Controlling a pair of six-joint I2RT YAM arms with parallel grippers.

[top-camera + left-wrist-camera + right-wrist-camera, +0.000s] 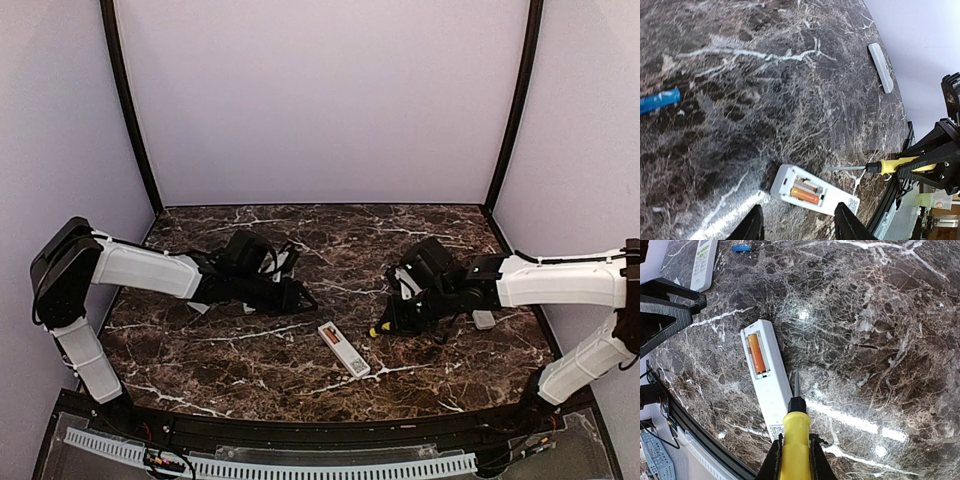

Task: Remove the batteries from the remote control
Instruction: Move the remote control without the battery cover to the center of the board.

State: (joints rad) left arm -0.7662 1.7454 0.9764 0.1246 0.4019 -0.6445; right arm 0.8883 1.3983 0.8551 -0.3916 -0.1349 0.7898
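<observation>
Gripping a yellow-handled screwdriver, the right gripper is clamped on the handle, with the blade aimed at the open bay of the white remote control. The left gripper hovers at the remote's edge, jaws apart and holding nothing. One orange battery lies in the bay, lengthwise along the remote, beside an empty slot. A blue battery lies loose on the marble table, well apart. Seen from above, the remote runs diagonally, its bay end away from the arm bases. Prying looks to be the job: the tip should slip under one end of the cell and lever gently upward while the left jaws steady the casing against skidding.
</observation>
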